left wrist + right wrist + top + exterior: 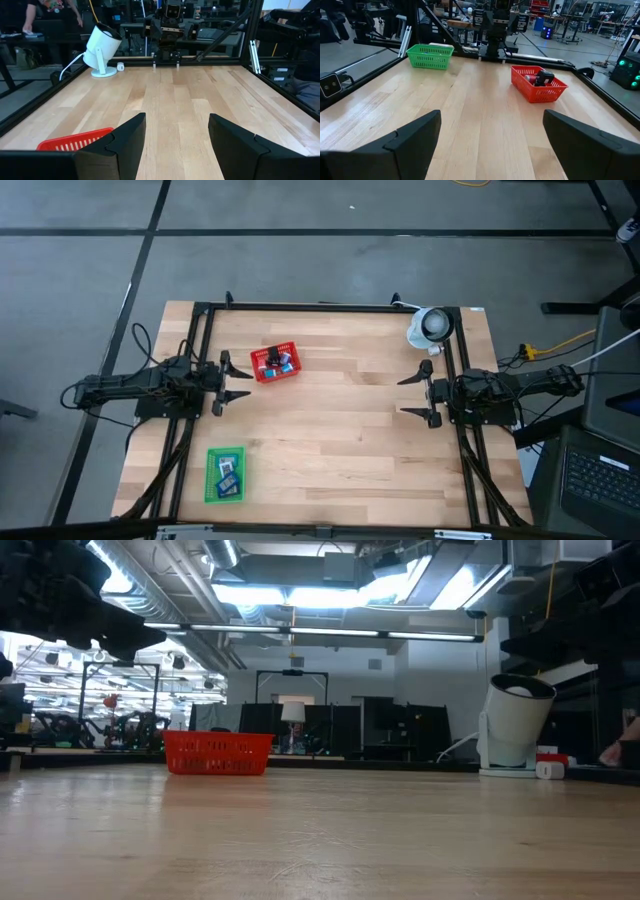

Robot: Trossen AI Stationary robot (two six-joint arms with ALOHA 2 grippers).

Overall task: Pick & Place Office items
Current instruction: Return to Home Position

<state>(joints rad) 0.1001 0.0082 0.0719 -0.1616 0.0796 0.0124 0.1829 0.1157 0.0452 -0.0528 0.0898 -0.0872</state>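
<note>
Small office items lie in two containers. Black and blue pieces (274, 361) sit in the red mesh basket (262, 374) at the table's far left; a black piece (543, 76) shows there in the right wrist view. Blue and pale pieces (227, 477) lie in the green tray (211, 480) at the near left. My left gripper (237, 381) is open above the left edge, just left of the red basket (75, 140). My right gripper (416, 394) is open at the right edge, far from both containers.
A white lamp-like device (430, 327) stands on its base at the far right corner (515, 720). A black frame (310, 306) runs around the table. Bare wood (340, 440) stretches between the two arms. The green tray (430, 56) stands nearer than the red basket (538, 82).
</note>
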